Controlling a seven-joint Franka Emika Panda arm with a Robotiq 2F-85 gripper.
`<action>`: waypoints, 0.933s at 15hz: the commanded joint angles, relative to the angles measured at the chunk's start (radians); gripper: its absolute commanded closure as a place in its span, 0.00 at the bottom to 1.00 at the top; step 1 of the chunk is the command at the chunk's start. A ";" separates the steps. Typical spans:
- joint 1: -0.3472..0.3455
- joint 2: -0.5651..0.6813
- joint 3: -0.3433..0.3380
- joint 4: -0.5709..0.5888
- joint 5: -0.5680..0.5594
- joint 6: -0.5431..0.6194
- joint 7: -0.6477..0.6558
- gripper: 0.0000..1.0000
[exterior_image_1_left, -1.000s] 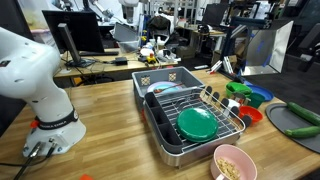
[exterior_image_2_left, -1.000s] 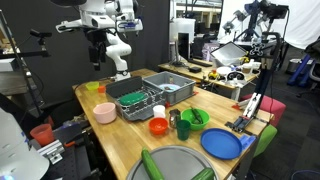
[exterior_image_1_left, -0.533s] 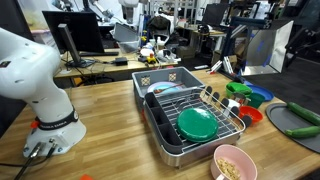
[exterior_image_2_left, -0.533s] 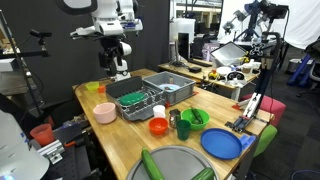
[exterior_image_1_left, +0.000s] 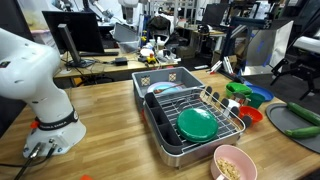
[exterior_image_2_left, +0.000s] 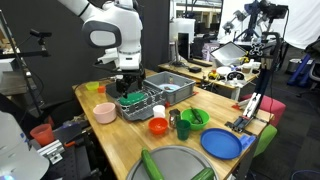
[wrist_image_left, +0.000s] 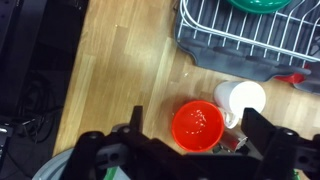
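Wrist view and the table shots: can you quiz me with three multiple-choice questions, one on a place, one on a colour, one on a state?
1. Where is the green plate?
A in the rack
B on the floor
C on a chair

2. What colour is the bowl below the gripper in the wrist view?
A blue
B red
C black

3. How do the gripper's jaws stand?
A shut, empty
B shut on a spoon
C open

Answers:
1 A, the plate lies among the rack's wires.
2 B, the bowl shows red on the wood.
3 C, the jaws stand wide apart, gripping nothing.
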 joint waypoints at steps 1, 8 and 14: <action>0.015 0.010 -0.015 0.009 -0.003 -0.001 0.010 0.00; 0.018 0.000 -0.013 0.017 -0.002 -0.002 0.026 0.00; 0.018 0.177 -0.056 0.077 0.076 -0.022 -0.022 0.00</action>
